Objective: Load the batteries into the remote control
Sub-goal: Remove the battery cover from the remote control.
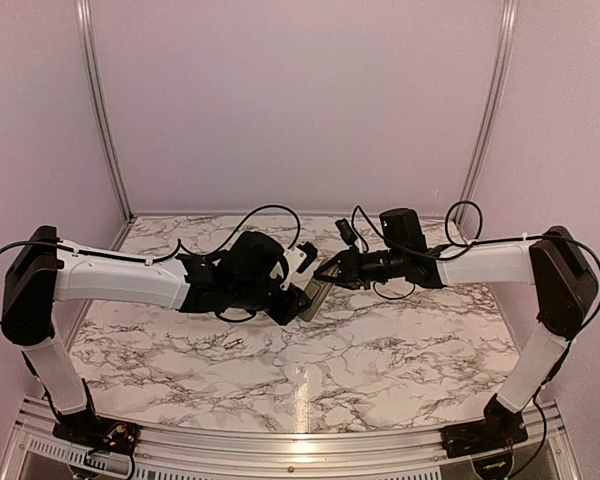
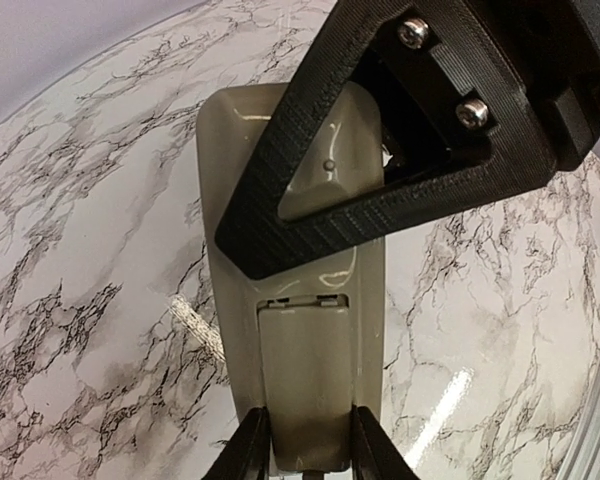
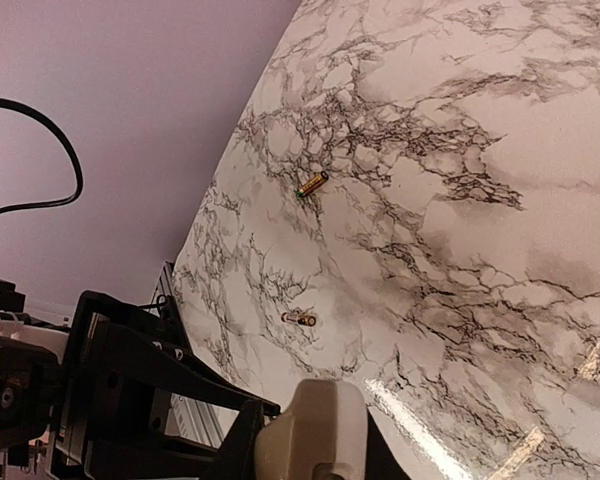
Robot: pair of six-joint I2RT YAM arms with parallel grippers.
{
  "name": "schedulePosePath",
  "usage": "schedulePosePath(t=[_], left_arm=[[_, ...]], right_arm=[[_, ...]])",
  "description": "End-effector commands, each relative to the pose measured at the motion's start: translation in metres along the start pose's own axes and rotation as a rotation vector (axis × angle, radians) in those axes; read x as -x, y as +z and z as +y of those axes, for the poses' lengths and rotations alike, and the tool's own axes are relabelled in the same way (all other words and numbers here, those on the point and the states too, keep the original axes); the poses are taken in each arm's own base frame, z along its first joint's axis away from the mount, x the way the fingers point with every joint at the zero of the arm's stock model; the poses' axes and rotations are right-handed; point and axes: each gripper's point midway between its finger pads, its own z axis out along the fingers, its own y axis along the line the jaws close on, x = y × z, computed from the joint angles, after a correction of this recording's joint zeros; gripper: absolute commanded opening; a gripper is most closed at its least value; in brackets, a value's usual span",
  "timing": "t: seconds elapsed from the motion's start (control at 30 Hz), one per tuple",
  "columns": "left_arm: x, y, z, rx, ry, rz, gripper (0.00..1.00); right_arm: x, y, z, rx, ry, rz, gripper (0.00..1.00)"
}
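The remote control [image 2: 310,330] hangs above the table between both grippers, its greyish-tan back facing the left wrist camera and its rectangular back cover [image 2: 305,375] seated in its recess. My left gripper [image 2: 310,445] is closing on the sides of the remote's back cover. My right gripper [image 3: 315,450] is shut on the remote's upper end [image 3: 315,425], with one black finger [image 2: 380,150] lying across the back. In the top view the remote [image 1: 315,297] sits between the left gripper [image 1: 292,298] and the right gripper [image 1: 332,272]. Two batteries [image 3: 313,184] [image 3: 299,318] lie loose on the marble; one shows in the top view [image 1: 235,345].
The marble table [image 1: 400,350] is walled in pink at the back and sides. A metal rail [image 1: 280,455] runs along the near edge by the arm bases. Black cables [image 1: 265,212] loop above both wrists.
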Motion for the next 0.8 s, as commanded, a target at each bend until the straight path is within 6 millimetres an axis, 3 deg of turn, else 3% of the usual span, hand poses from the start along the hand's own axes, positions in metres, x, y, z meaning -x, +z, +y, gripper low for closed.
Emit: schedulePosePath(t=[0.0, 0.3, 0.5, 0.63, 0.77], left_arm=[[0.002, -0.001, 0.002, 0.009, 0.008, 0.007, 0.26], [0.013, -0.017, -0.001, -0.008, 0.016, -0.028, 0.18], [0.015, -0.026, 0.0, -0.013, 0.008, -0.043, 0.17], [0.007, -0.021, 0.018, 0.031, -0.018, -0.014, 0.16], [-0.01, -0.004, 0.044, 0.101, -0.049, 0.069, 0.17]], right_arm=[[0.016, -0.012, 0.024, 0.038, -0.048, -0.036, 0.0], [0.018, -0.017, 0.02, 0.005, -0.074, -0.047, 0.0], [0.022, -0.024, -0.002, -0.058, -0.062, -0.065, 0.0], [0.027, -0.039, -0.024, -0.111, -0.034, -0.09, 0.0], [0.028, -0.053, -0.032, -0.141, -0.052, -0.113, 0.0]])
